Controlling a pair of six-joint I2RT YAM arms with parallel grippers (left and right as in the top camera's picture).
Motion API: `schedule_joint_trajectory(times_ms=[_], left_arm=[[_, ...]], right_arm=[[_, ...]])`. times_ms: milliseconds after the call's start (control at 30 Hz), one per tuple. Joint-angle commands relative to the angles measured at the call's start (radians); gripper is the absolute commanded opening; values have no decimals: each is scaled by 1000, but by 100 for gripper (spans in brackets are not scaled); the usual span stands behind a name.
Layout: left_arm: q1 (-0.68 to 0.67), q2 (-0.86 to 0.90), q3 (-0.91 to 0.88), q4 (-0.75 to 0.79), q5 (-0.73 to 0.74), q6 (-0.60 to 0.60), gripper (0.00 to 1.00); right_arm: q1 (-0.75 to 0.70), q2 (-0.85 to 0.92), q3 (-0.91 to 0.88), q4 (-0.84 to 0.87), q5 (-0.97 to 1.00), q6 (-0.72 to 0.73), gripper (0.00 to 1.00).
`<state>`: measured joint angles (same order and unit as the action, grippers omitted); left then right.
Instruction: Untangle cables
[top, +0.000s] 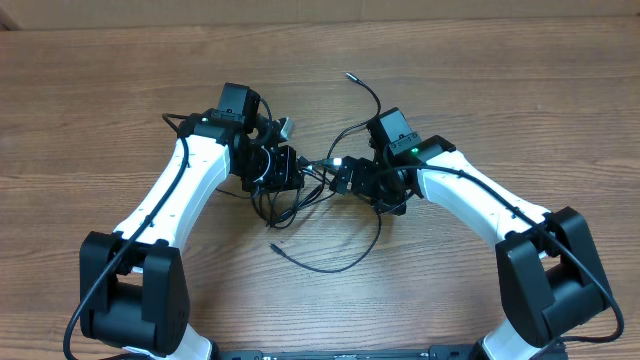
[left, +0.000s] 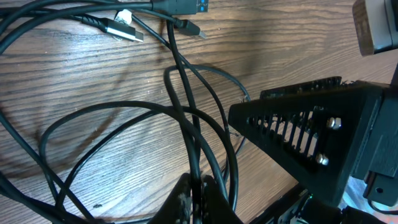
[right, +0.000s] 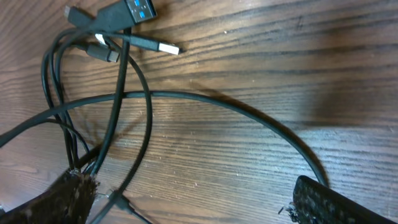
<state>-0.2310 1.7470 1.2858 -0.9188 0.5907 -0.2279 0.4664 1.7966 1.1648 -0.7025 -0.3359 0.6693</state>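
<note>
Wood-grain table (top: 120, 90) fills the overhead frame, with the cables (top: 300, 195) tangled at its centre. Left gripper (left: 196, 199) pinches cable strands at bottom centre; right gripper (right: 186, 199) gapes wide

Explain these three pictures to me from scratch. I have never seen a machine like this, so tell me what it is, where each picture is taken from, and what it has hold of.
These are two white and black robot arms at a wooden table. The wide picture looks straight down from above; the other two come from small cameras mounted on each wrist, so they show the wood close up.

Between the arms lies a tangle of thin black cables with small plug ends, one of them blue inside. The job is to untangle them.

The left gripper has its jaws shut on a few strands of cable, seen at the bottom of its wrist picture. The right gripper has its jaws wide open, one on each side of its picture, with cable lying between them but not pinched.
</note>
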Motion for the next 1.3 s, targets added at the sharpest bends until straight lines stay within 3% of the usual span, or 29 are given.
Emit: schedule_joint_trajectory(times_ms=[0,433,833,933,1067,1133,1267], left_arm=[[2,-2,25,4,1,27,9],[4,-2,26,4,-58,26,9],[64,-3,147,-42,47,27,5],[64,-3,170,-69,46,26,7],[55,-2,167,-154,0,27,18],[48,-2,163,-205,-49,39,20],[25,-2,133,-272,-129,72,20]], right_arm=[[6,0,-17,19,7,8,100],[6,0,-45,44,26,7,100],[-66,0,-45,-24,-70,7,100],[-92,0,-45,-19,-175,7,100],[-114,0,-45,-22,-282,7,100],[-114,0,-45,-34,-295,8,97],[-108,0,-45,-64,-294,8,76]])
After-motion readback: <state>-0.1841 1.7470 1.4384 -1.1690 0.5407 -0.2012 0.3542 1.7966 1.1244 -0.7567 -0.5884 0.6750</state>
